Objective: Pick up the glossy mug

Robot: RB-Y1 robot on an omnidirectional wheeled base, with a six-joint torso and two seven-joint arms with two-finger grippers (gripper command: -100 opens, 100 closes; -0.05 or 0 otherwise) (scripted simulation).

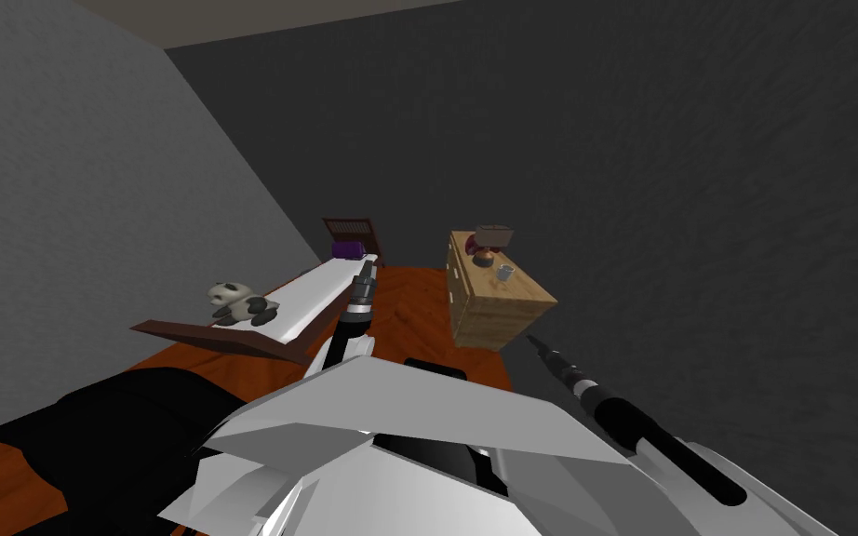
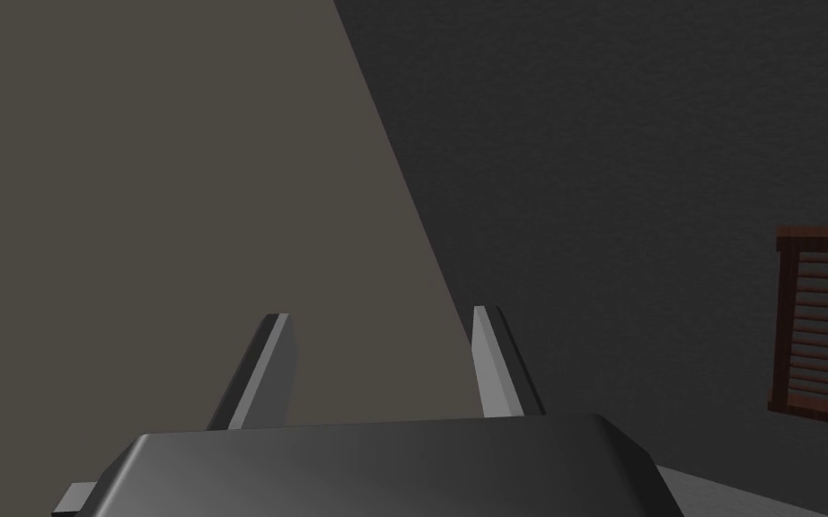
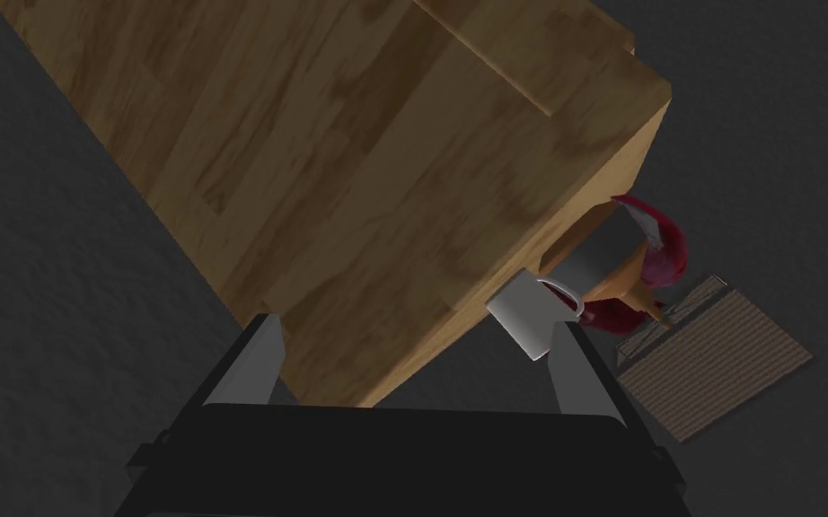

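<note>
Dark grey walls (image 1: 650, 140) are closing in a rm w/ a red-brown wood floor (image 1: 408, 298). A bed (image 1: 320, 288) w/ a white cover is running through centre-left of the head view, w/ a panda toy (image 1: 236, 302) lying at its near end and a purple pillow (image 1: 348, 249) sitting at the far end. A wooden dresser (image 1: 497, 312) is standing just right of centre. The mug (image 1: 505, 272), light grey, is sitting on the dresser top toward the right edge, just in front of a lamp (image 1: 490, 242) w/ an orange and grey base. R gripper (image 1: 534, 342) is hanging low, right of centre, short of the dresser's near corner and not touching it. In the R wrist view its fingers (image 3: 264, 359) are standing wide apart w/ nothing btwn them, and the mug is showing just past one fingertip. L gripper (image 1: 363, 274) is hovering beside the bed, centre frame, its blades likewise spread and holding nothing.
</note>
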